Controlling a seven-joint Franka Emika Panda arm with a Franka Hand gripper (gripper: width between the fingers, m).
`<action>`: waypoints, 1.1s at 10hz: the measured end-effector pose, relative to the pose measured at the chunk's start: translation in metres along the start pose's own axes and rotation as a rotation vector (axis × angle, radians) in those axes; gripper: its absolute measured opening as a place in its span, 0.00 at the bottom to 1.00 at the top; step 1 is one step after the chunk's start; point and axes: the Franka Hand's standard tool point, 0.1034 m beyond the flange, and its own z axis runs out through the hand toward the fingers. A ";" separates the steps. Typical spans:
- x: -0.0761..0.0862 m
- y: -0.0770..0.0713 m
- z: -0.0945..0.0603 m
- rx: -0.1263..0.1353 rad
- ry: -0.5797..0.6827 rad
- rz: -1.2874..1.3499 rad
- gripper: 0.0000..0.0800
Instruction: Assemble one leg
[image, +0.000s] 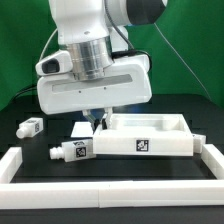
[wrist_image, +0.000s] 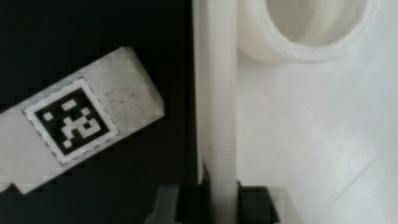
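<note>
The large white tray-like tabletop (image: 160, 143) is held just above the black table. My gripper (image: 97, 121) is down at its side wall on the exterior view's left. In the wrist view my gripper (wrist_image: 215, 200) has one dark finger on each side of that white wall (wrist_image: 214, 110) and is shut on it. One leg (image: 74, 150), white with a square tag and a screw end, lies just in front of the tabletop's corner. It also shows in the wrist view (wrist_image: 80, 120), next to the wall. A second leg (image: 30, 127) lies further to the exterior view's left.
A thick white border rail (image: 110, 172) runs along the table's front and up both sides (image: 213, 158). A round screw socket (wrist_image: 324, 35) sits in the tabletop's inside corner. The arm's wide white hand (image: 95, 88) hides the table behind it.
</note>
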 end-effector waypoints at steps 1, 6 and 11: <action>0.008 0.000 0.006 -0.002 -0.001 -0.009 0.06; 0.050 -0.033 0.044 -0.007 0.000 -0.062 0.06; 0.049 -0.032 0.045 -0.008 0.000 -0.062 0.07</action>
